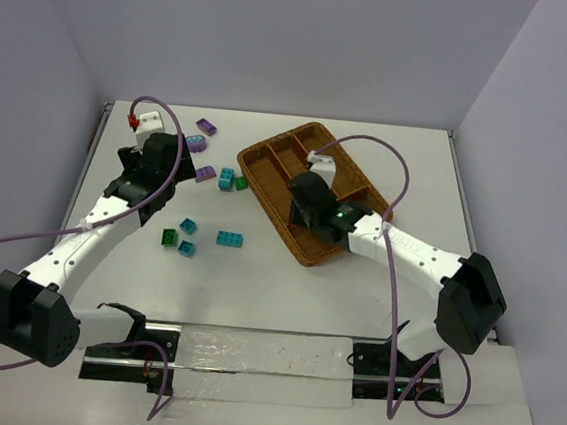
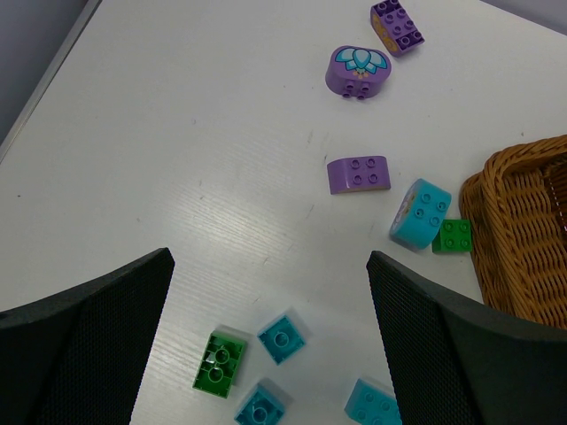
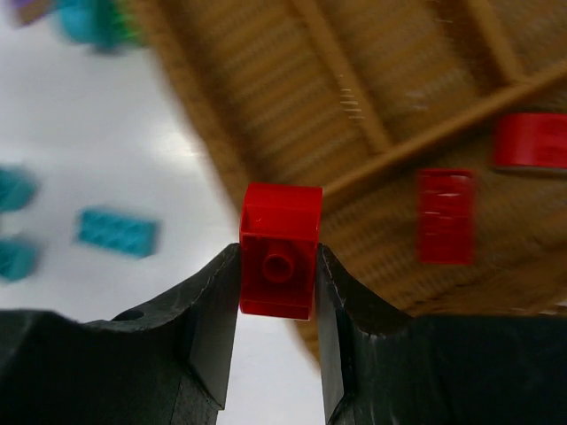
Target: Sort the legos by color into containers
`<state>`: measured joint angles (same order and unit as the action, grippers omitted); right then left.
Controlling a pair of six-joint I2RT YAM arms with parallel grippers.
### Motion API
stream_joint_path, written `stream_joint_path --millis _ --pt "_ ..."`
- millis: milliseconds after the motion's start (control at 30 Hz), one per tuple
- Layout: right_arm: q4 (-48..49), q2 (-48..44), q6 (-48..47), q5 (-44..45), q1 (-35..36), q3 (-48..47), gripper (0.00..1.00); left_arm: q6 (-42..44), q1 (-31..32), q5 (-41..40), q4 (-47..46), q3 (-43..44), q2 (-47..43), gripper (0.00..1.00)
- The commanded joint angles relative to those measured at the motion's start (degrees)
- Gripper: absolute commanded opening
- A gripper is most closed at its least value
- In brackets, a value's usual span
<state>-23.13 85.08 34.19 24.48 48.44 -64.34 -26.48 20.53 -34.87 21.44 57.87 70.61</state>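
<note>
Looking at the top view first: the wicker tray sits diagonally toward the far right corner of the counter. The right pincer hangs over the tray's near half, and from up here I can't tell what it's got. The left pincer is over toward the left edge. Loose bricks lie around it: purple bricks toward the far left corner, then a teal brick and a small green brick just beside the tray's left corner. Nearer the middle there's a bigger green brick with a few more teal ones close by.

Left wrist view: the left pincer is spread wide with nothing in it, just bare counter between the fingers. The bigger green brick and some teal ones lie low between them. The purple bricks are further out, one of them rounded with a flower print. The tray pokes in at the right.

Right wrist view, pretty blurry: the right pincer is clamped on a red brick, one finger against each side. The tray's rim and some white counter are behind it. Two other red bricks lie on the tray floor, but which compartment, I can't tell. Teal smudges sit on the counter at left.
</note>
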Motion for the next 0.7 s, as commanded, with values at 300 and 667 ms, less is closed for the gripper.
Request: stream_joint_path --millis 300,667 --pt "3.2 1.1 -0.2 2.8 -8.7 8.5 0.56 0.1 0.2 -0.4 -0.9 0.6 -0.7 0.99" --pt "7.4 0.1 -9.1 0.2 0.2 2.1 0.72 -1.3 0.2 1.4 0.6 1.5 0.0 0.99"
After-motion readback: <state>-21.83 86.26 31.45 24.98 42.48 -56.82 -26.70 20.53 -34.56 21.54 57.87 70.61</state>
